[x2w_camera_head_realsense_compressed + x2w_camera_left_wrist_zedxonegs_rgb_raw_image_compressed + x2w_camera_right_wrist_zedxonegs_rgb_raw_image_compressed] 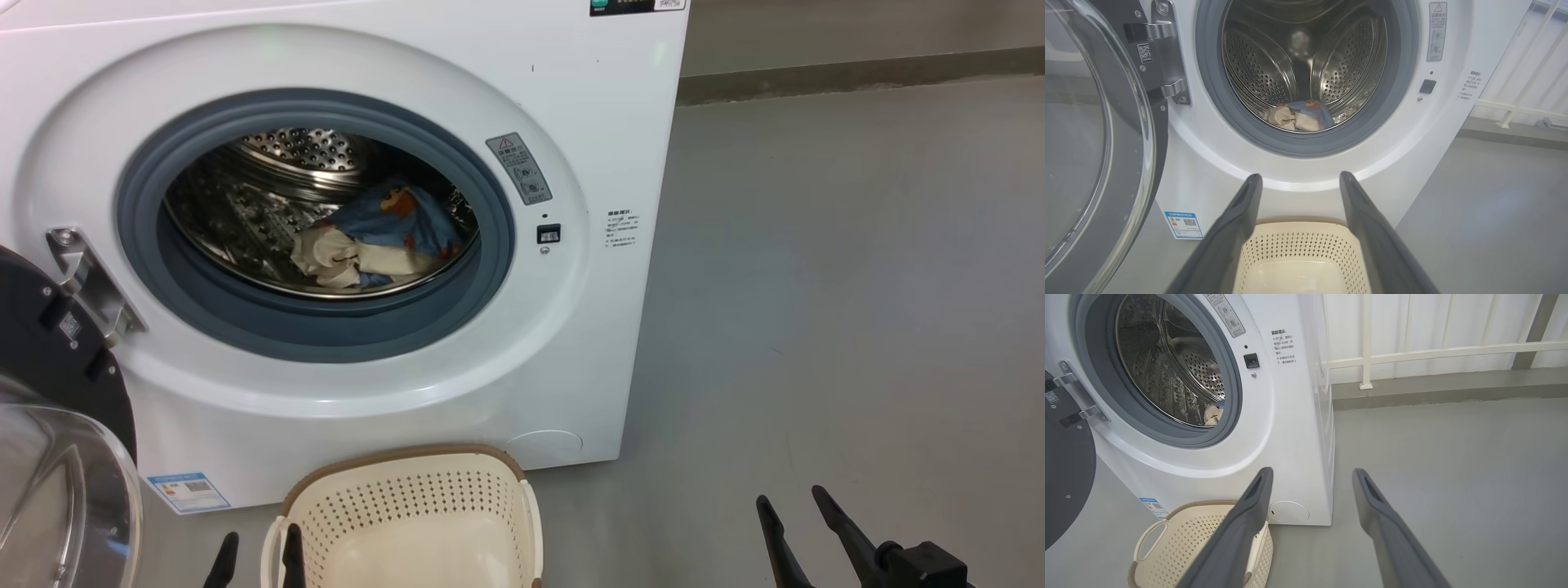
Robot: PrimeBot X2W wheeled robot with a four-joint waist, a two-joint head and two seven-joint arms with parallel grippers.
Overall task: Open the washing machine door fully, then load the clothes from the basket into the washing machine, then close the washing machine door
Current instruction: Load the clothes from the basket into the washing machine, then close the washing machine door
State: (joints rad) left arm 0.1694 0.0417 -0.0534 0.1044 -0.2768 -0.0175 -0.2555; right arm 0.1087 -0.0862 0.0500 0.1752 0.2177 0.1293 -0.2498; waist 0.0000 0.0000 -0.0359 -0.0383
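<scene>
Left gripper point(1299, 179), right gripper point(1312, 473) spread, empty; blue label point(1184, 224) (illegible) on washing machine point(584, 343).

Clothes point(371, 237) in washing machine point(571, 122), basket point(408, 514) before it.

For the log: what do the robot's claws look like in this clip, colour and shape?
The left claw has two long, matte dark grey fingers that taper from a broad base to narrow rounded tips. The right claw is alike, with a shallow recess along each finger's inner face near the tip. In the head view its fingers join a black blocky mount.
</scene>
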